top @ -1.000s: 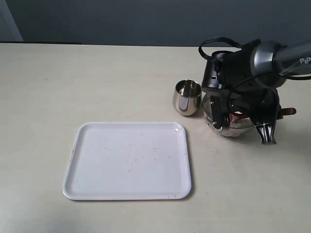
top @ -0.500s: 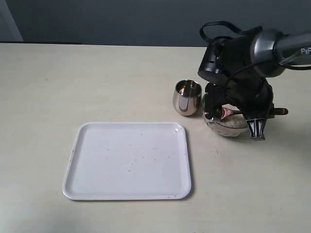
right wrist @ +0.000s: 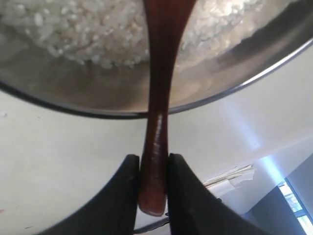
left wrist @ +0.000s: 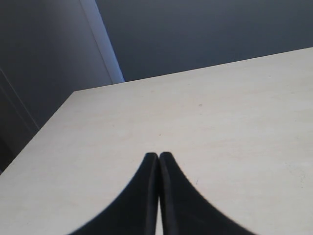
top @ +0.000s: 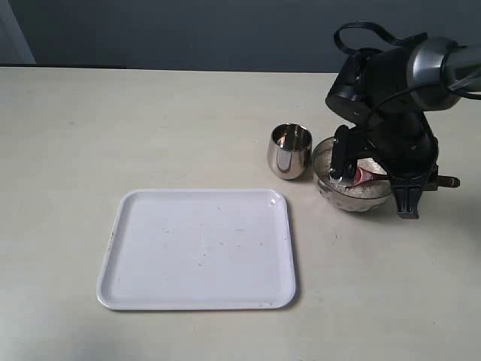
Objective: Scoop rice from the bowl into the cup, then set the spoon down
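Spoon [right wrist: 159, 78] clamped by right gripper [right wrist: 153, 159] reaches into bowl [right wrist: 274, 55] over rice [right wrist: 88, 34] (left gripper [left wrist: 159, 156] closed, empty).

No text, label, brand, number or sign can be read in any of the three views. In the right wrist view, a pale stack [right wrist: 230, 177] lies in the background beyond the table edge. It is perhaps papers, but too blurred to show any print.
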`<state>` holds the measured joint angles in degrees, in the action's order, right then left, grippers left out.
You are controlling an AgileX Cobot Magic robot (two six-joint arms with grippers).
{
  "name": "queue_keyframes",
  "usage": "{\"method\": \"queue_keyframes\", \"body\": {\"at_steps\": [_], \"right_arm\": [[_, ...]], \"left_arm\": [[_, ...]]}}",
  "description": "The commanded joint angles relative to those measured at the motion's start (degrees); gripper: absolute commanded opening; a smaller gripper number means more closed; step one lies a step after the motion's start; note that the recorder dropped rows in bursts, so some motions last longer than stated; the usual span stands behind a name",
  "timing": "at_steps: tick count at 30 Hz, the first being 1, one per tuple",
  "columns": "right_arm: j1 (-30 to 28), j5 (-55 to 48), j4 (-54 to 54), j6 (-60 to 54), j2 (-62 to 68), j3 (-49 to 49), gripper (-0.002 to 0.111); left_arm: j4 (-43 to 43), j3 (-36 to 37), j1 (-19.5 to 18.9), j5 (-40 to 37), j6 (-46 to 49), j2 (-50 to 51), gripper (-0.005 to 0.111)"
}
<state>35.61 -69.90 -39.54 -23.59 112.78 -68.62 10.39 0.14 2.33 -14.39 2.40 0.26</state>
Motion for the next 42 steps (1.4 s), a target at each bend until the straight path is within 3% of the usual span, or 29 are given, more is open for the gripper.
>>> {"method": "queue_keyframes", "body": {"at_steps": [1, 14, 42], "right_arm": [[-0.31, -0.06, 0.14, -0.36, -0.68, -0.30, -0.001], [-0.31, -0.06, 2.49, -3.13, -0.68, -0.30, -0.001], [-0.31, -0.06, 9.69, 6.24, -0.68, -0.30, -0.001]], "left_arm": [[-0.21, -0.14, 0.13, 0.67, -0.36, -0.26, 0.001], [-0.21, -0.14, 0.13, 0.67, -0.36, -0.26, 0.001], [-0.21, -0.14, 0.13, 0.67, -0.36, -0.26, 0.001]]}}
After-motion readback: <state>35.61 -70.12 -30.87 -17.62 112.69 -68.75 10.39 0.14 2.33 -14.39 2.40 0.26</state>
